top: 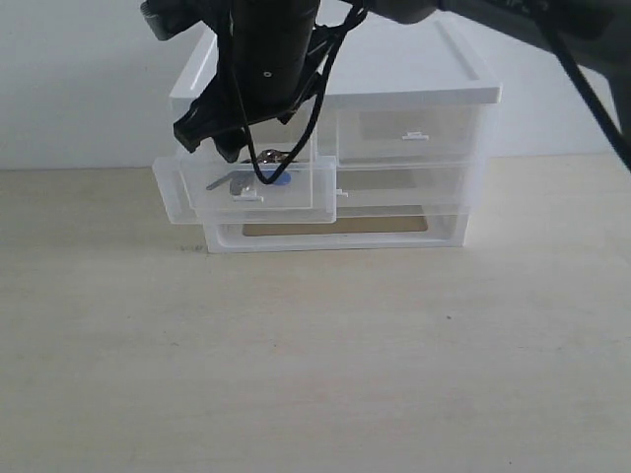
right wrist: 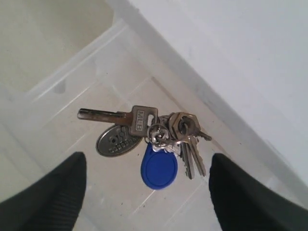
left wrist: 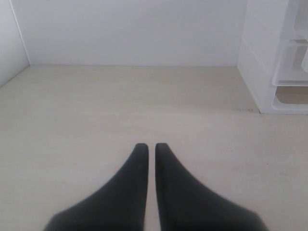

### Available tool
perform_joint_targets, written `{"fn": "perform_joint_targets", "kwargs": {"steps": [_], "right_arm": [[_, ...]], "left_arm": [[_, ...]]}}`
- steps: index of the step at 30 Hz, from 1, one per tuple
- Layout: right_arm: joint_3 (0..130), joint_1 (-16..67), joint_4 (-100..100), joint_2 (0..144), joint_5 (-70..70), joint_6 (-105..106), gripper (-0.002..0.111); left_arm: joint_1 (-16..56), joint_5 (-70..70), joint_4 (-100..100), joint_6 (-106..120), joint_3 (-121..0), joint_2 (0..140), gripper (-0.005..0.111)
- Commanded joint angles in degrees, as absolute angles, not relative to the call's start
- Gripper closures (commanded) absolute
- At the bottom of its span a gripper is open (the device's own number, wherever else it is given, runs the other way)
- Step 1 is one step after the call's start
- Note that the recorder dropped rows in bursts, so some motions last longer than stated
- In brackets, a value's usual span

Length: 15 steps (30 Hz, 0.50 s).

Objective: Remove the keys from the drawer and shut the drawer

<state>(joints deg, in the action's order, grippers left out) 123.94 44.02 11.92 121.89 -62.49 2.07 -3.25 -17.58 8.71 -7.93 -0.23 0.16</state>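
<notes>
- Two grippers show, only one of them at the cabinet (top: 394,84), a white-topped unit of clear plastic drawers in the upper middle of the exterior view
- At left of centre in that view the drawer (top: 296,202), left one of the top pair, stands pulled out toward the camera, its white tab handle (top: 248,196) facing front
- On the drawer floor lie the keys (right wrist: 161,137): several grey keys, an oval metal tag (right wrist: 114,140) and a blue fob (right wrist: 159,168) on one ring
- Above them hangs the right gripper (right wrist: 147,156), jaws spread wide to either side of the bunch, clear of it
- Over bare tabletop (left wrist: 96,106) hangs the left gripper (left wrist: 151,147), jaws almost together with nothing between them
</notes>
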Motion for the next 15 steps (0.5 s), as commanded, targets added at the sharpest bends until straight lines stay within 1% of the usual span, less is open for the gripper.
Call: {"fn": "perform_joint_targets", "kwargs": {"steps": [1, 15], "right_arm": [[124.6, 44.0, 12.1, 123.1, -61.9, 2.5, 0.043], [124.6, 43.5, 13.7, 126.6, -61.8, 1.9, 0.043]], "left_arm": [[-3.4, -17.6, 8.2, -7.8, 0.0, 0.0, 0.102], [-3.4, -17.6, 8.2, -7.8, 0.0, 0.0, 0.102]]}}
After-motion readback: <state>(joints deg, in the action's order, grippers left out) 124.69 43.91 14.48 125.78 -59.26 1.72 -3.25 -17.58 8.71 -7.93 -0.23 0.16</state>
